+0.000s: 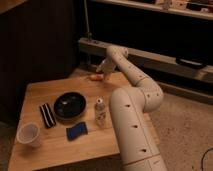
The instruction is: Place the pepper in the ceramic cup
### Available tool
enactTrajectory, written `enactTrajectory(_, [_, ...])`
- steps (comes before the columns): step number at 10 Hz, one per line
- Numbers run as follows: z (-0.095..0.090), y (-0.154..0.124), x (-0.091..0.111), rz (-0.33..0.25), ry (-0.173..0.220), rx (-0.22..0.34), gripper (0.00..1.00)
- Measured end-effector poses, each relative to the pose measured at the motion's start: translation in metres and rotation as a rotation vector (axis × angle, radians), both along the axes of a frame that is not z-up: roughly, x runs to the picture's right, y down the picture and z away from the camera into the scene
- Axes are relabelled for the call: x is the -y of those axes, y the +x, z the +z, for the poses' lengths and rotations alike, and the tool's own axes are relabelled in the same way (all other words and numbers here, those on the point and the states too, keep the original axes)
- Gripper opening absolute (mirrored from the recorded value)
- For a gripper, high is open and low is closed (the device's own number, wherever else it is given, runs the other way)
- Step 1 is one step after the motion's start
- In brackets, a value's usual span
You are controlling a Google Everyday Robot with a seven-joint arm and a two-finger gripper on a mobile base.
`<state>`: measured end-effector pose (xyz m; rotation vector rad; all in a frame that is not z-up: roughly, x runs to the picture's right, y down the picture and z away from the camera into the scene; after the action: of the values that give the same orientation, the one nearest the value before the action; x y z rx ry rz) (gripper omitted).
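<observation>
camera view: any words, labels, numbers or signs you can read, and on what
No text can be read.
bottle: patterned wrap, too blurred to read.
ceramic cup, black bowl: no marks seen.
gripper, by the pepper at the far edge of the table: no marks seen.

The room is dim and warm. Light falls from above onto the wooden table [55, 92], which glows amber, while the wall and shelves behind sink almost to black. The white arm [132, 125] catches the most light and looks pale, nearly washed out. The gripper [101, 69] hangs over the table's far edge in half shadow. Shadows on the table are soft and faint.
</observation>
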<state>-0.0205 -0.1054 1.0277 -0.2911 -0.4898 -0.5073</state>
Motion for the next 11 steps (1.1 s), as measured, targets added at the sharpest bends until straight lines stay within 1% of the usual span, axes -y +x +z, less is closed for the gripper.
enactTrajectory(11, [0.0,0.0019,0.0005,0.001,0.001,-0.002,0.61])
